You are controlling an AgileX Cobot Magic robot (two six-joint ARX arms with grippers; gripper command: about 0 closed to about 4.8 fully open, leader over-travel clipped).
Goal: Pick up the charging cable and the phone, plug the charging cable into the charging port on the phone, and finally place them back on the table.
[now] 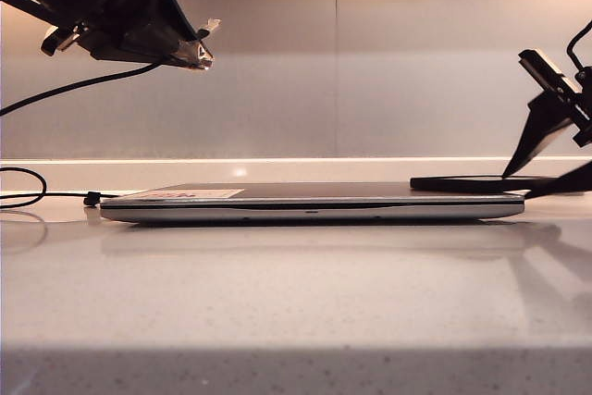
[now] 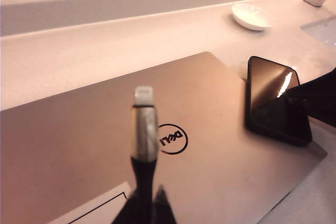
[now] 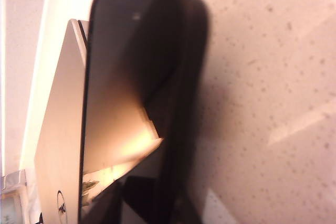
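So the left gripper (image 1: pixel 205 43) hangs up at about 10 o'clock in the exterior view, well above the counter, jaws pinched tight on the thin black charging cable (image 2: pixel 144 140) just behind its small silvery-white plug tip (image 2: pixel 143 95). The tip sticks out forward past the jaws, which makes sense: it leaves the plug free to go into a socket. The rest of the cord (image 1: pixel 55 90) droops away to 9 o'clock and loops on the glossy pale speckled stone counter (image 1: pixel 296 302).

The thin flat black slab of a phone (image 1: pixel 481 184) lies on the lid of the long closed silver-and-grey Dell laptop (image 1: pixel 310 205), at its 3 o'clock end, partly overhanging the edge. That overhang looks like what gives the jaws room to get under and over it.

The right gripper (image 1: pixel 532 178) comes in at 3 o'clock, tilted down, fingers either side of the phone's (image 3: pixel 142 93) end. Whether those jaws are actually clamped on the phone yet, I can't tell; the wrist view is too close and blurry.

My read: cable is sorted, phone pickup is the step in hand, nothing plugged yet. The charging port isn't visible.

Also a small white dish (image 2: pixel 253 16) sits further back.
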